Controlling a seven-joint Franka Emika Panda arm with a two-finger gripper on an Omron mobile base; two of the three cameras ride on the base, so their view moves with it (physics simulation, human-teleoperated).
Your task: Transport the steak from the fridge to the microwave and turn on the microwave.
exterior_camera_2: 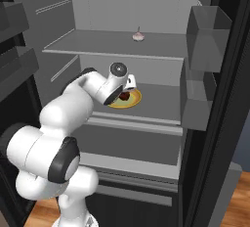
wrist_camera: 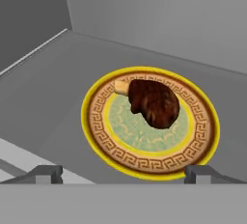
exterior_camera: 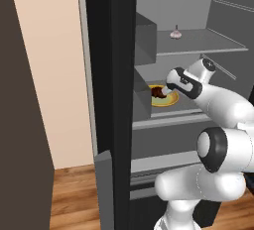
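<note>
**Steak could slide off its plate**

While the small dark reddish-brown lumpy steak [wrist_camera: 153, 102] sits on the round yellow-rimmed patterned plate [wrist_camera: 103, 143] on a flat grey shelf inside the tall black-doored fridge [exterior_camera: 111, 75], the white arm's two-finger gripper [wrist_camera: 124, 174] hangs just before it, jaws wide open and holding nothing. If the fingers close off-centre, the rounded meat may slip, or they may push the smooth plate away.

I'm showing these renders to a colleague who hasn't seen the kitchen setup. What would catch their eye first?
Probably the yellow-rimmed plate on the middle shelf of the open fridge, with the dark reddish-brown steak lying on it. Next, the white arm reaching in, its gripper open just short of the plate. A small pale item sits alone on the shelf above.
</note>
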